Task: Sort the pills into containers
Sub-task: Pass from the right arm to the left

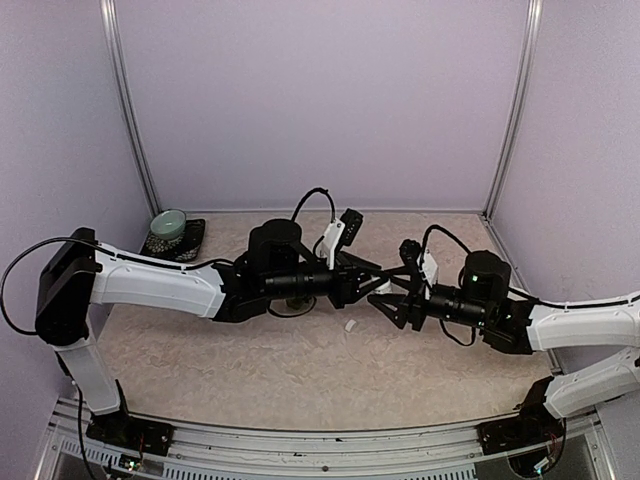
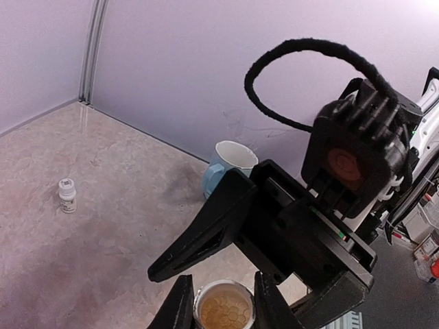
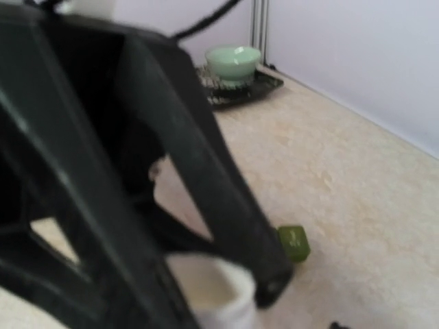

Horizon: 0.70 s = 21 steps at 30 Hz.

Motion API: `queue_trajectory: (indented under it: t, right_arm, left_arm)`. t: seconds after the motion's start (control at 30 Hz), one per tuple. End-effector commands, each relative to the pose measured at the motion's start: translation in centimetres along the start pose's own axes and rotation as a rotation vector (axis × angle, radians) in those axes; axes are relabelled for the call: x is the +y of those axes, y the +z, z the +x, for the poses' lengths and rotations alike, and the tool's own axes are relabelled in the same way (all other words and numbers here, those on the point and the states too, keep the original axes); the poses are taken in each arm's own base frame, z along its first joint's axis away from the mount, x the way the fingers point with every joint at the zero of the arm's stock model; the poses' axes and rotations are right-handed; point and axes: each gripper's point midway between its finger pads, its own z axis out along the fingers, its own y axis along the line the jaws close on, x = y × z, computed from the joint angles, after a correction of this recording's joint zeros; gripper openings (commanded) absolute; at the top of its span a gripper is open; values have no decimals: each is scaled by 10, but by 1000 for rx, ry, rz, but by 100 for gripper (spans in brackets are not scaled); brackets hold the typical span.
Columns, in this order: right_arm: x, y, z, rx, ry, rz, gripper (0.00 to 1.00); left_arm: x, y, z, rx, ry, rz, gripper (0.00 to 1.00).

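The left pincer (image 2: 223, 291) is clenched on an open white pill bottle (image 2: 223, 312), a smooth round tube gripped at its rim between two black matte fingers (image 2: 180, 308); small yellowish pills are seen packed inside it. Directly in front of it, tip to tip, the right pincer (image 1: 385, 303) is held with its angular black jaws released and spread, one long wedge-shaped finger (image 2: 206, 233) slanting over the bottle's mouth. Whether that finger touches the bottle cannot be told, as the right wrist view is blurred. Just past the tip of the right pincer's finger, on the table (image 2: 103, 226), the containers (image 3: 293, 242) are found: dark green plastic, of which only one square lidded compartment is shown, the rest being covered by the finger. A small white piece (image 1: 351, 325) is seen lying on the table below and between the two pincers in the top view. The tabletop is a beige, marbled, faintly mottled surface. Beyond the left pincer a pale blue faceted mug (image 2: 230, 164) with a white inside is stood upright near the wall, and well off to its side a tiny white bottle (image 2: 67, 195) is set upright. Far beyond the right pincer, in the corner, a glossy pale green bowl (image 3: 233, 60) is rested on a dark tray (image 3: 264, 86).
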Motion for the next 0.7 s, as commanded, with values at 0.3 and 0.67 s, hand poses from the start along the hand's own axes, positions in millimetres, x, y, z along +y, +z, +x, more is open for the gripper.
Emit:
queue_trajectory:
  t: [0.3, 0.67]
  right_arm:
    - [-10, -31, 24, 64, 36, 100, 90]
    - [-32, -8, 55, 203, 134, 197, 90]
  left_arm:
    - [60, -14, 22, 28, 29, -354, 10]
    - [109, -41, 76, 114, 24, -602, 10]
